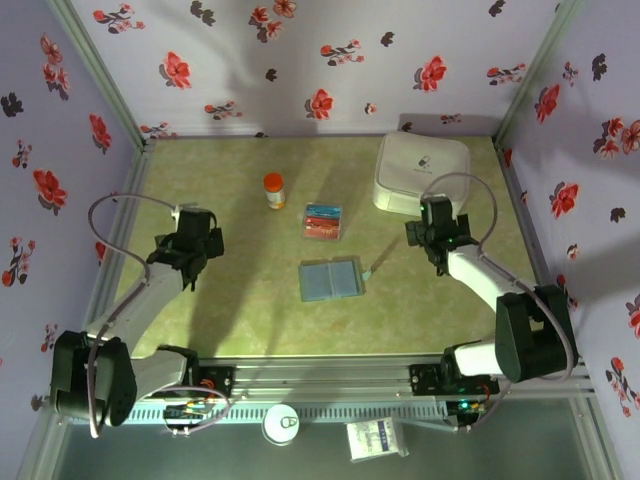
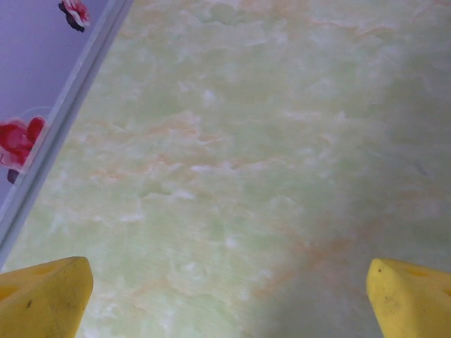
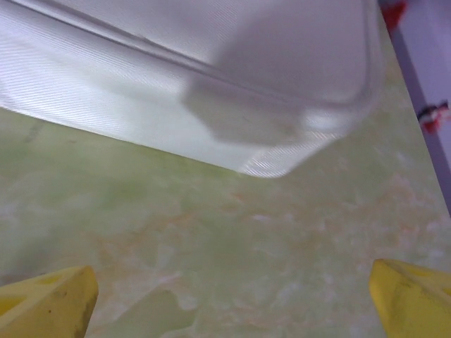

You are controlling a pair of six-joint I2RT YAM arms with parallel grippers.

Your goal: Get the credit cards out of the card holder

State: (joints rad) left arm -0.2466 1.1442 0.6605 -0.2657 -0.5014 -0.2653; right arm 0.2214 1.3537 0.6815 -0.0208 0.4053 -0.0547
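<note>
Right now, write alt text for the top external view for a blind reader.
A grey-blue card holder lies flat mid-table between the open left gripper and open right gripper, neither touching it. Beyond it stand a clear tray of red-orange and blue credit cards, an orange-capped bottle and a white case.

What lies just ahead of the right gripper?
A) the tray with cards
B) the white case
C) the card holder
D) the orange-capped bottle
B: in the right wrist view the white case lies just beyond the open right gripper.
</note>
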